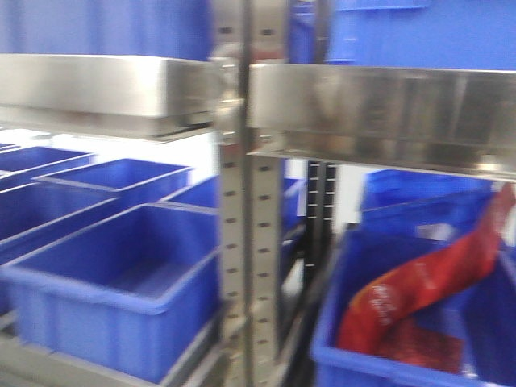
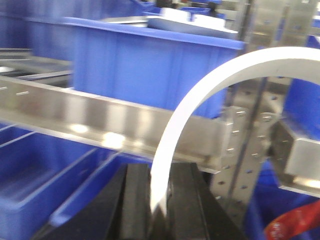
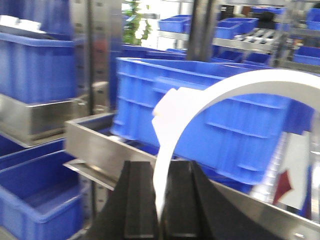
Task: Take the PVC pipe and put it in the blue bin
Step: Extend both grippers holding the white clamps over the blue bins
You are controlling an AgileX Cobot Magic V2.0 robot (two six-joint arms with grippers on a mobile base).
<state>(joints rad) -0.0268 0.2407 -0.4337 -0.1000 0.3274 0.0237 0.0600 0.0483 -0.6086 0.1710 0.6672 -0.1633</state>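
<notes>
Blue bin [image 1: 121, 298] open under shelf edge [image 1: 105, 89] | left hand [image 2: 159, 172], right hand [image 3: 160, 167]: white strip [image 2: 200, 90] between fingers [image 2: 136, 200], grip unclear

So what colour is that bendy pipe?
The pipe is white, clearest in the right wrist view.

Packet [image 1: 419, 298] in bin [image 1: 347, 360], right of post [image 1: 242, 266]

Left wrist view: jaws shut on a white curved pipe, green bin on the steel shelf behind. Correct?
Not quite. The bin on the steel shelf is blue, not green, as the left wrist view shows. The rest holds: the jaws of the left gripper are shut on the white curved pipe.
</notes>
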